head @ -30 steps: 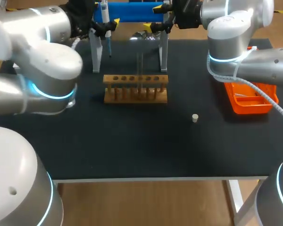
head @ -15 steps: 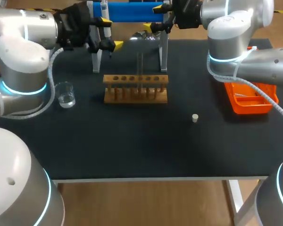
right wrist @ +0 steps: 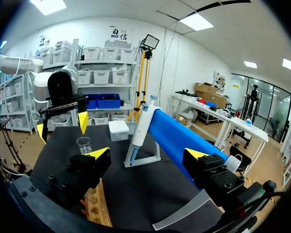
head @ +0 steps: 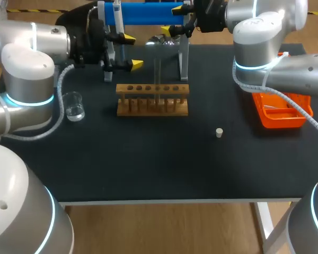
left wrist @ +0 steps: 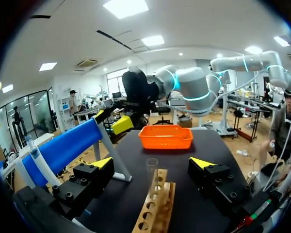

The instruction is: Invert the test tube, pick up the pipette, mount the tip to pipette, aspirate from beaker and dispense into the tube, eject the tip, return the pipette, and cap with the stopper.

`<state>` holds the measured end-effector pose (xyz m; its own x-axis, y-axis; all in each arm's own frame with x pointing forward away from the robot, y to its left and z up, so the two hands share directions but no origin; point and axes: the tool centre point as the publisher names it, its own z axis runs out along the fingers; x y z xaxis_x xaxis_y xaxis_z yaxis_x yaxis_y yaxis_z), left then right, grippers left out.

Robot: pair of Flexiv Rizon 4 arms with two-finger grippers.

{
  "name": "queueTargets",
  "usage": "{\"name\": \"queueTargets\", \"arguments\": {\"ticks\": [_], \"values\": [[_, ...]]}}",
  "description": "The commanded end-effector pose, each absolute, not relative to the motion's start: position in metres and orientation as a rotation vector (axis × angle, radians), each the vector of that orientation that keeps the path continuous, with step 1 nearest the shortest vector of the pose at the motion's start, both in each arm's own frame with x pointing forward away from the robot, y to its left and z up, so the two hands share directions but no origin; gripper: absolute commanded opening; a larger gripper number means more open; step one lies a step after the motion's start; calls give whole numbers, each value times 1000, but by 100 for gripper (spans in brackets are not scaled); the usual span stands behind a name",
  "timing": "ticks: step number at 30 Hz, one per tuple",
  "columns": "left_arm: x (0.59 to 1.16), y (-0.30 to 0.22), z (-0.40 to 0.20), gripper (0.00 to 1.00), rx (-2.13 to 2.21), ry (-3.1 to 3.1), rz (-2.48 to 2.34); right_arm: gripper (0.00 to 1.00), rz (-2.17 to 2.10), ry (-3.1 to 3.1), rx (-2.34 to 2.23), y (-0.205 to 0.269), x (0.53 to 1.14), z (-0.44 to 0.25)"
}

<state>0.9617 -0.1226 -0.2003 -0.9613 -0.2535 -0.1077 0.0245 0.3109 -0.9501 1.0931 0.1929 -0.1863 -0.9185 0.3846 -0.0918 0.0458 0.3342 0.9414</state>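
Note:
A clear test tube [head: 158, 74] stands upright in the wooden rack [head: 152, 99] at the table's middle back. My left gripper [head: 132, 51] hovers open just left of the rack, level with the tube's top. In the left wrist view the tube [left wrist: 152, 174] stands ahead of the left gripper [left wrist: 152, 165], untouched. The pipette [head: 118, 18] hangs on the blue-barred stand [head: 143, 11] behind. My right gripper [head: 174, 19] is open by the stand's right end; in its view the right gripper [right wrist: 147, 155] is empty, with the pipette [right wrist: 140, 127] ahead. A beaker [head: 73, 106] sits left, a small stopper [head: 219, 132] right.
An orange tray [head: 281, 110] lies at the right side of the table. A white box [right wrist: 119, 130] stands beyond the pipette stand in the right wrist view. The stand's metal legs [head: 184, 61] rise just behind the rack. The black mat [head: 159, 164] covers the front of the table.
My left arm has swung back to the left, uncovering the beaker. Its gripper has come down from the pipette stand toward the rack. The right arm has not moved.

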Motion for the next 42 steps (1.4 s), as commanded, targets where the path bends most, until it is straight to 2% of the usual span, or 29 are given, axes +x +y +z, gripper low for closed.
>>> {"name": "queueTargets", "arguments": {"ticks": [1, 42], "values": [[965, -137, -214, 100, -227, 2306, -1712, 100, 1609, 2313, 383, 192, 1094, -185], [994, -203, -283, 100, -99, 2651, -1509, 100, 1609, 2313, 383, 192, 1094, -185]]}}
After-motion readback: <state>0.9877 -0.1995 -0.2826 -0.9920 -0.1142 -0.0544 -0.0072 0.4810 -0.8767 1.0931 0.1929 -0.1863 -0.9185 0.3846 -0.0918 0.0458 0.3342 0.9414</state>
